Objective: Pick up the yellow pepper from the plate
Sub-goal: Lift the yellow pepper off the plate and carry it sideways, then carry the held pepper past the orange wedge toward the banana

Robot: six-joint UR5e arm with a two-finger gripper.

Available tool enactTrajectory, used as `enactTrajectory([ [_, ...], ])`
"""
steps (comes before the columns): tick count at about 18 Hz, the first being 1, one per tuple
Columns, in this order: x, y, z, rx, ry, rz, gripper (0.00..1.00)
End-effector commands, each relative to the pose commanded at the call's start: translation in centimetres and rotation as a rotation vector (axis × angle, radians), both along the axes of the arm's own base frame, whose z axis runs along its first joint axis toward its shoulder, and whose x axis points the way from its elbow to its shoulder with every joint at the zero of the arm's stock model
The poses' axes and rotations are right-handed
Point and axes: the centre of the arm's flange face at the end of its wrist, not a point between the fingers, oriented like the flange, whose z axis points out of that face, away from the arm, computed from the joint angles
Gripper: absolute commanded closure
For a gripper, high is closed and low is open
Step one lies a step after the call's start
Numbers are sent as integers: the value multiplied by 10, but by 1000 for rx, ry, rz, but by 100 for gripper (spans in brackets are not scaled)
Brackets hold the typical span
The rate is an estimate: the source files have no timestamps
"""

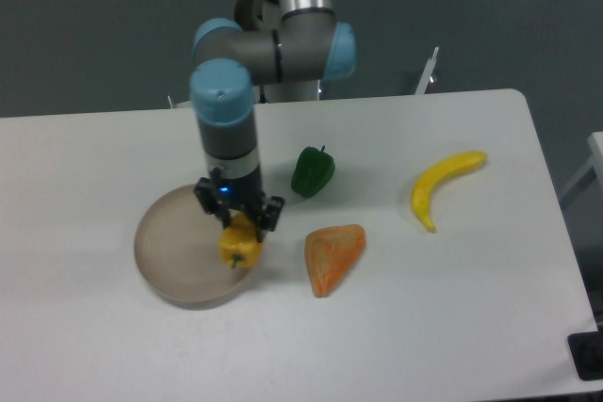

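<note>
The yellow pepper (239, 244) hangs in my gripper (240, 223), whose two black fingers are shut on its upper part. It is lifted off the plate and sits over the plate's right rim. The beige-grey round plate (179, 256) lies on the white table at the left, with nothing else on it. The arm comes down from the back, directly above the pepper.
A green pepper (312, 171) lies right of the arm. An orange wedge-shaped piece (332, 256) lies just right of the plate. A yellow banana (443, 185) lies at the right. The table's front edge is near the bottom.
</note>
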Motion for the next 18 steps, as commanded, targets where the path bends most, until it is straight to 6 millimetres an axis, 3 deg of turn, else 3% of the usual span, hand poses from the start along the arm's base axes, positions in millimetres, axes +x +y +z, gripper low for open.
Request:
enactTrajectory([
  [1,-28,-12,9,3,18,5,67],
  [2,-42,-21,14,-1,28,-1,67],
  [7,-90,-45,24,-41,84,-65,67],
  [18,-114,-55,26,-52,114,-81,67],
])
